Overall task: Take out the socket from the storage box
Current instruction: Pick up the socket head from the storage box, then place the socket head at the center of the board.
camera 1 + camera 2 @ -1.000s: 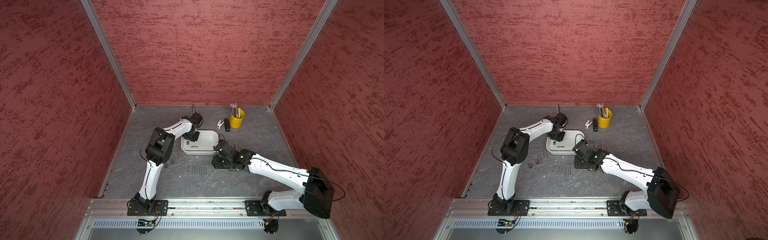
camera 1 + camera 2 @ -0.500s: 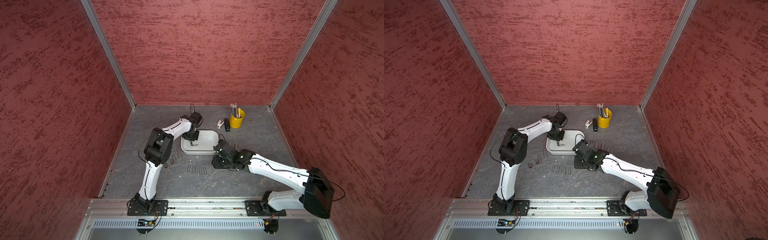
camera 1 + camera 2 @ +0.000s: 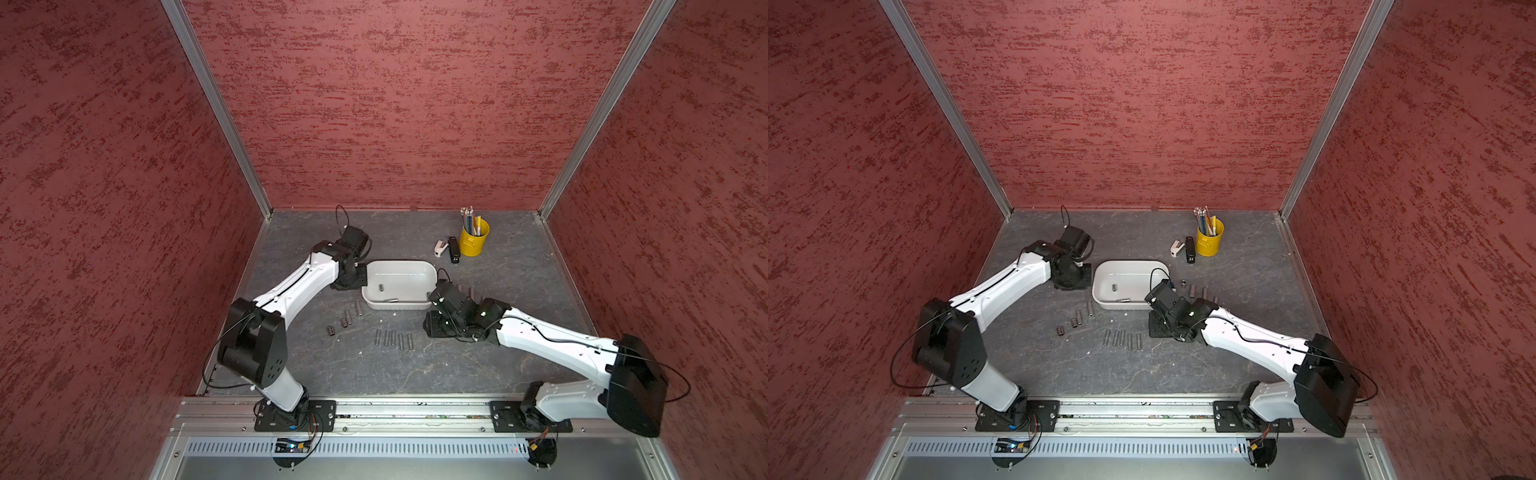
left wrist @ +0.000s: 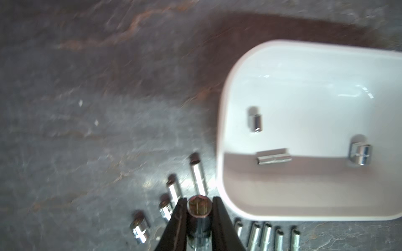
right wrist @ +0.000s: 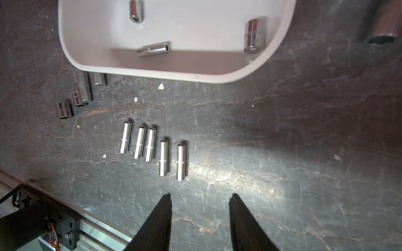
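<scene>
The left claw (image 4: 199, 199) has pinched shut on a socket (image 4: 198, 209) and come clear of the storage box (image 4: 221, 130). It now holds the socket just outside the box's end rim, above loose sockets (image 4: 174, 191) lying there. Three sockets (image 4: 273, 157) are still inside the box. The right claw (image 5: 200, 195) hangs spread and empty beside the box's long side, over bare surface (image 5: 282, 152) with room to set down.

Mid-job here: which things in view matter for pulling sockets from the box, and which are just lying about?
Job: storage box; three sockets inside it; held socket, clamped by left gripper.
Lying about: yellow pencil bucket; black stapler; sockets already out on the table.
</scene>
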Available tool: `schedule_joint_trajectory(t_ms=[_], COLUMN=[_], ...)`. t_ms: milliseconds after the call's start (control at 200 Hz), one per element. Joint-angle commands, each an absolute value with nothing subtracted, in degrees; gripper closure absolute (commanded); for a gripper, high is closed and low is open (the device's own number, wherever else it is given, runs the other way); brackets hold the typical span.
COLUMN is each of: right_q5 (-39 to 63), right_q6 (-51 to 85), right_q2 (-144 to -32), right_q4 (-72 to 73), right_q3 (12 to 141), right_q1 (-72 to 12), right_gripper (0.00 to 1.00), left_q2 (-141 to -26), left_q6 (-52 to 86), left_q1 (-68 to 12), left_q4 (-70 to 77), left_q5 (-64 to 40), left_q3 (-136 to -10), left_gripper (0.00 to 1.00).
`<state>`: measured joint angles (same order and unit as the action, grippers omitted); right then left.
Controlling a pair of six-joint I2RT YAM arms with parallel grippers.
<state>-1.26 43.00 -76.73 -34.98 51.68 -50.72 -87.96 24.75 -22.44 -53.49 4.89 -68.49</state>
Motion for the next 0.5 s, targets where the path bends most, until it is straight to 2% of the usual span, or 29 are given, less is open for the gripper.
schedule_joint_trajectory(t_ms=[0, 210, 496], right_q5=[-1.7, -1.0, -1.0], right_q6=[41.6, 40.8, 39.8], right_q2=[-77.4, -78.5, -78.7], right_q4=[-34.3, -33.5, -33.9], right_q3=[53.4, 53.8, 54.2], right_q1=[-50.4, -50.4, -50.3], right_gripper=[0.54, 0.54, 0.54], left_q2=[-79.8, -70.6, -71.9], left_q6=[32.2, 40.4, 43.6], left_q1=[-21.2, -19.4, -18.2], left_q4=[-54.1, -53.1, -51.1], left_q5=[5.8, 8.5, 10.6], left_q3=[-59.7, -46.0, -41.1], left_gripper=[0.88, 0.89, 0.86])
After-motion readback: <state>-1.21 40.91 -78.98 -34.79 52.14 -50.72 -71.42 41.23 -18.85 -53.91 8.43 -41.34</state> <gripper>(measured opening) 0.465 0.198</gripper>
